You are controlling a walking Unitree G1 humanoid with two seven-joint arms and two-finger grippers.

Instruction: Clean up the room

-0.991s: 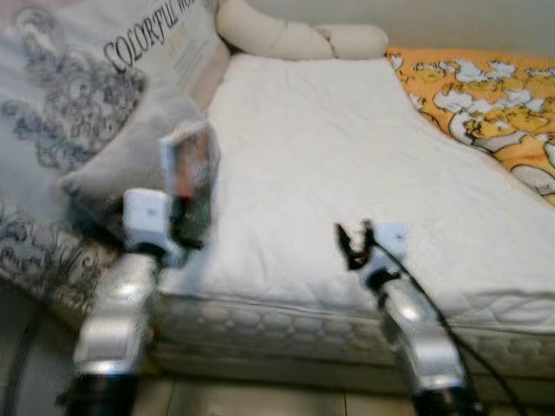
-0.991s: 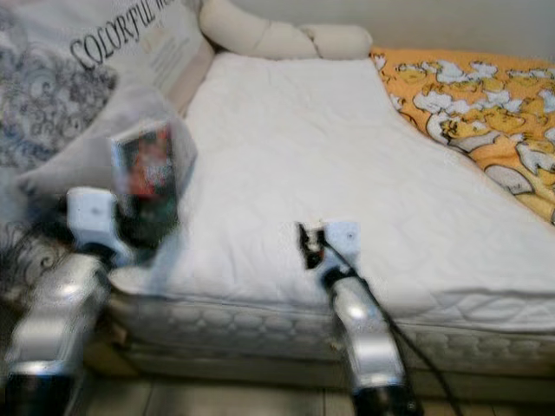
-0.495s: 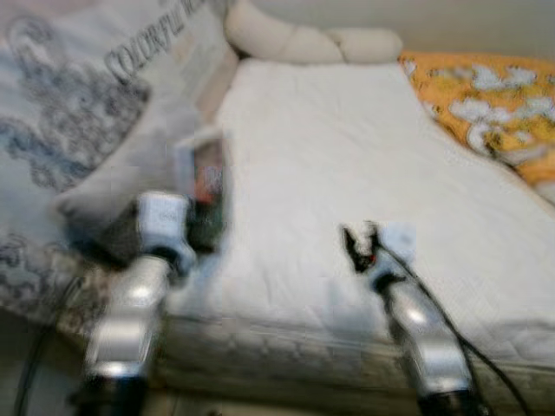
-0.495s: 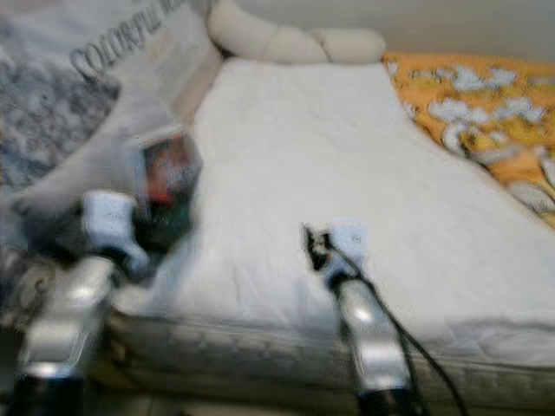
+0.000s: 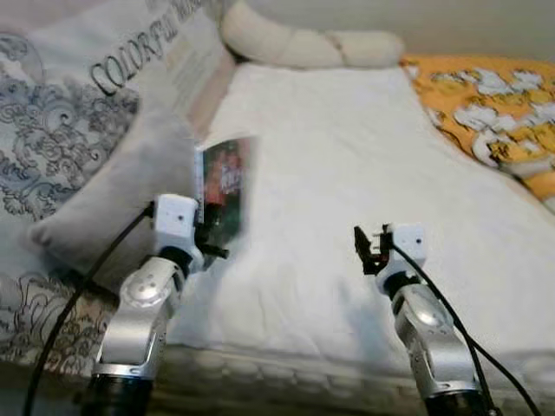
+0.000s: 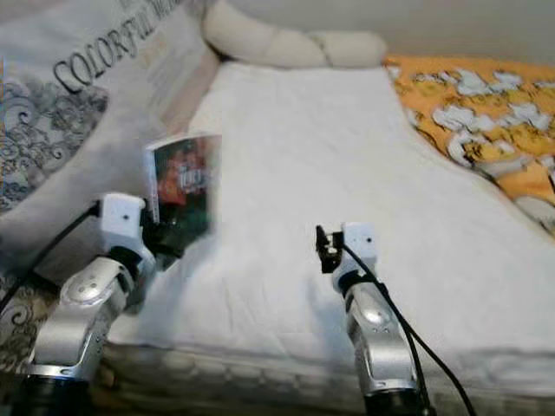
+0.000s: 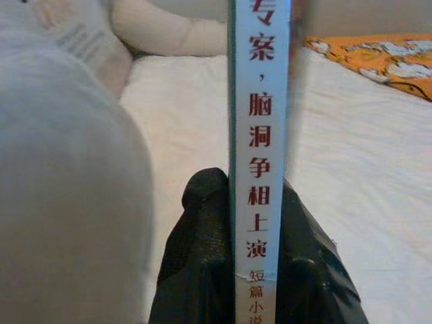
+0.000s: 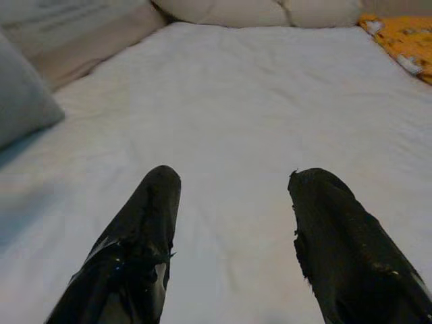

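My left gripper (image 5: 212, 238) is shut on a book (image 5: 224, 186) with a dark red and green cover, held upright over the left side of the white mattress (image 5: 347, 165). In the left wrist view the book's pale blue spine (image 7: 260, 155) with red characters stands between the two black fingers (image 7: 199, 263). My right gripper (image 5: 364, 249) hovers open over the mattress near its front edge, and in the right wrist view its fingers (image 8: 145, 229) stand apart with nothing between them.
A grey pillow (image 5: 130, 191) lies just left of the book, with a large patterned cushion (image 5: 61, 113) behind it. Cream bolsters (image 5: 303, 43) line the bed's head. An orange patterned blanket (image 5: 494, 95) covers the far right.
The camera has come closer to the bed and steadied. The left arm with the book now sits farther right and forward over the mattress. The right gripper has also moved forward, still open.
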